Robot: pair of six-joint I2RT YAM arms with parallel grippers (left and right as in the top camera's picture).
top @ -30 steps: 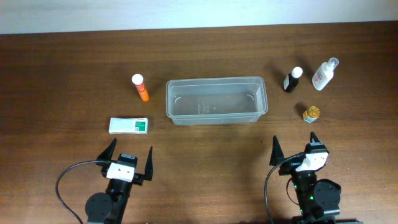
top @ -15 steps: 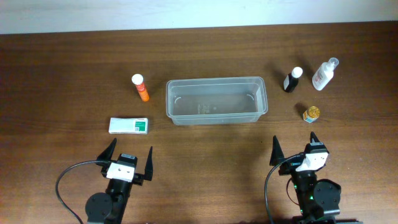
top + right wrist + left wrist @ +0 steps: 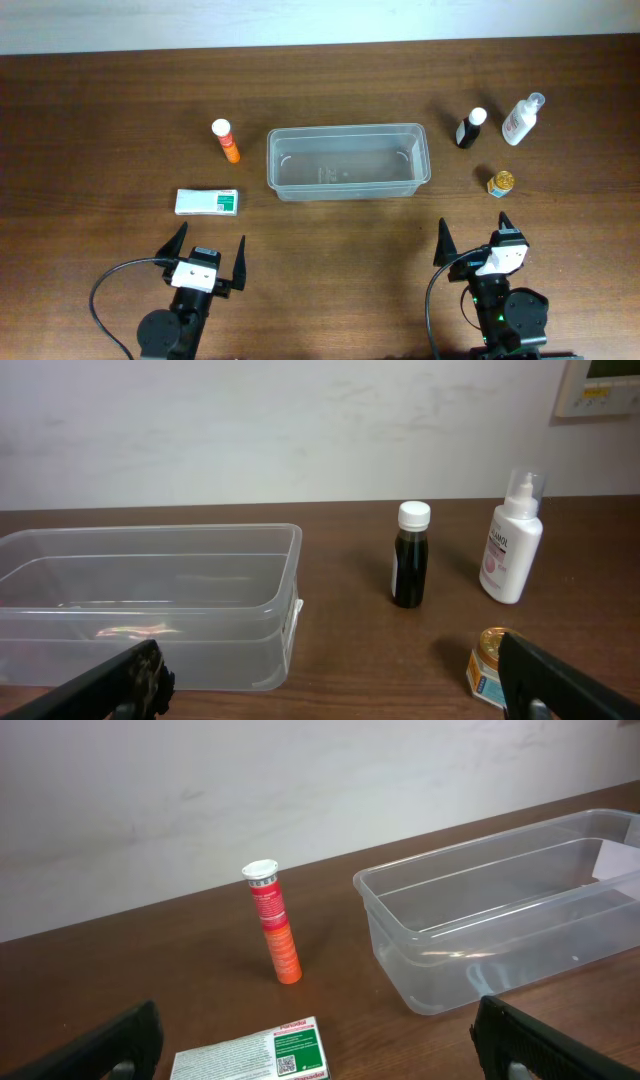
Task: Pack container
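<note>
Packing has not yet begun: the container [image 3: 347,162] sits empty at the middle of the table [image 3: 100,120], long side across the overhead view, with all 5 loose items outside it. At its 9 o'clock stands the orange tube [image 3: 226,141], upright with a white cap, and at 8 o'clock the white-and-green box [image 3: 207,201] lies flat. At 2 o'clock stand the dark bottle [image 3: 469,129] and, farther out, the white spray bottle [image 3: 522,120]; the small gold-lidded jar [image 3: 501,183] sits at about 4 o'clock. None of them touches the tub. The left gripper [image 3: 211,240] waits at the container's 7 o'clock and the right gripper [image 3: 472,228] at its 5 o'clock, both raised over the near edge, jaws spread wide and holding nothing. The step in hand looks like the first reach. For the left arm the box at its 12 o'clock is the nearest pick, though it lies flat and probably calls for a pinch across its narrow width. For the right arm the jar at its 12 o'clock is closest, short and squat, so the fingers would need to come down low around it before lifting it over the rim.
</note>
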